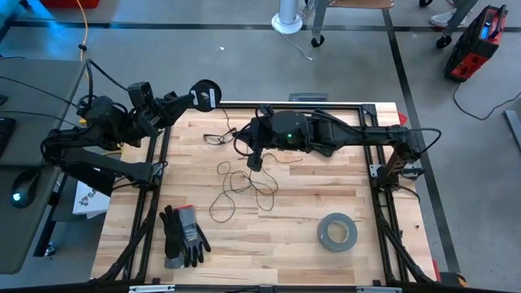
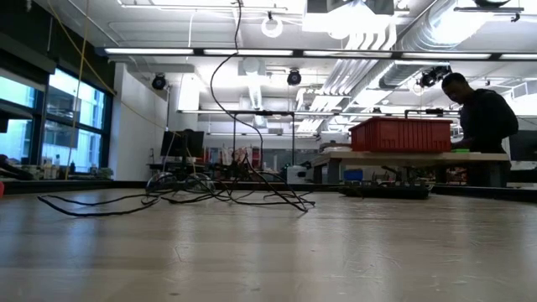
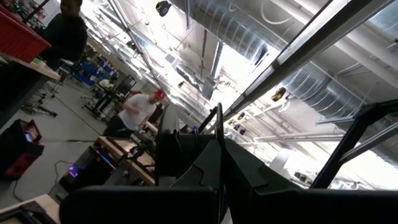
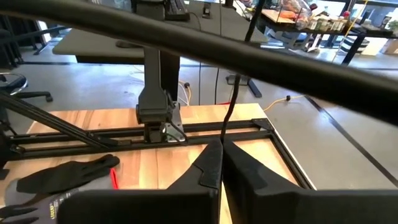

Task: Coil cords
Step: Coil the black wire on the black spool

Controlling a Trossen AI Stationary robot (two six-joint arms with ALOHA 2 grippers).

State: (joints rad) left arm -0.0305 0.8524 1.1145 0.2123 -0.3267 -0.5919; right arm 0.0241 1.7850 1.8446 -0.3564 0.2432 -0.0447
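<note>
Two arms are seen in the high view. The left gripper [image 1: 192,97] is raised over the table's far left corner with the small black spool [image 1: 205,93] at its tip; its jaws are closed, apparently on the spool. The right gripper [image 1: 254,159] hangs near the table's middle, directly above the loose loops of the thin dark cord [image 1: 242,184], which are spread across the wooden table [image 1: 326,187] between the two arms. A pair of gloves [image 1: 182,236] lies near the front left, and a grey tape roll [image 1: 337,232] near the front right, well apart from the cord. A tangle could be pulled tight if the strand were drawn toward the spool while the loops cross one another.

From the low view, the cord [image 2: 193,195] is shown sprawled on the table, with one strand rising steeply out of the top of the picture. Whole loops could be dragged along if that strand were lifted sharply.

In the left wrist view, the dark fingers [image 3: 193,168], the ceiling and part of the workshop with people are shown; the spool is not seen.

In the right wrist view, the fingers [image 4: 208,168] are pressed together, and a thin strand [image 4: 231,106] runs up from between their tips. It appears to be pinched, though so fine a cord could slip free under tension.
</note>
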